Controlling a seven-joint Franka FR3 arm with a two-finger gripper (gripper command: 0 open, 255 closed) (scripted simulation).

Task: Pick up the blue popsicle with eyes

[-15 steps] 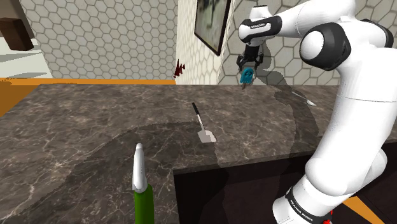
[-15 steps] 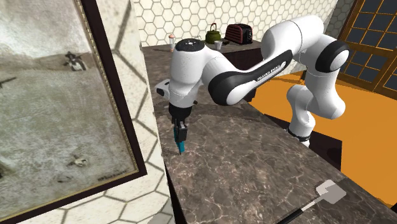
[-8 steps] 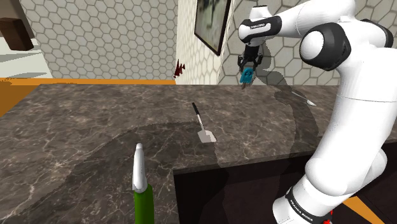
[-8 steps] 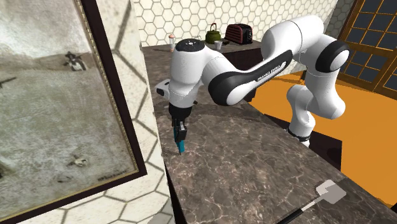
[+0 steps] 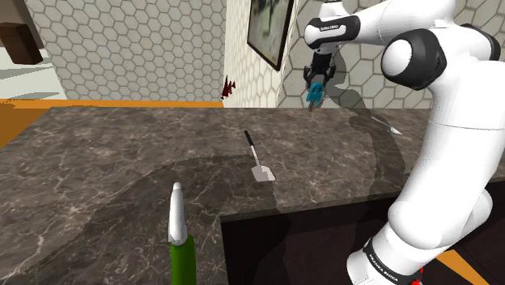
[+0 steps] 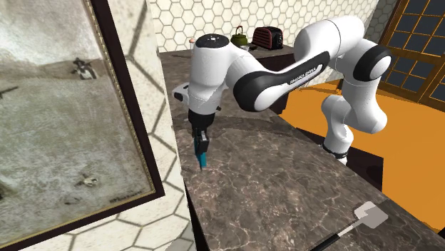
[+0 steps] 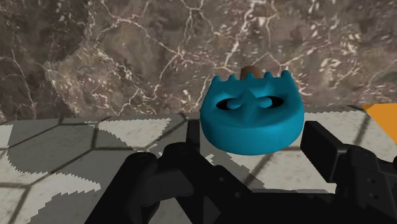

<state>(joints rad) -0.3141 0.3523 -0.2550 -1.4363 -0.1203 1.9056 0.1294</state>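
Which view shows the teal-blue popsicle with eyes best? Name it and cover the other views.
The wrist view: the teal-blue popsicle faces the camera close up, eye holes and jagged top plain, clasped in the black gripper. The shoulder and second exterior views show a small blue sliver hanging below the gripper.

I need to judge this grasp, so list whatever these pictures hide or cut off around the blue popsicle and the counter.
1. Wrist view: the body of the blue popsicle hides most of its stick.
2. Shoulder view: the popsicle's eyes are too small to see in the gripper.
3. Shoulder view: the bottom edge cuts off the green object.
4. Second exterior view: the bottom edge cuts off the handle of the spatula.
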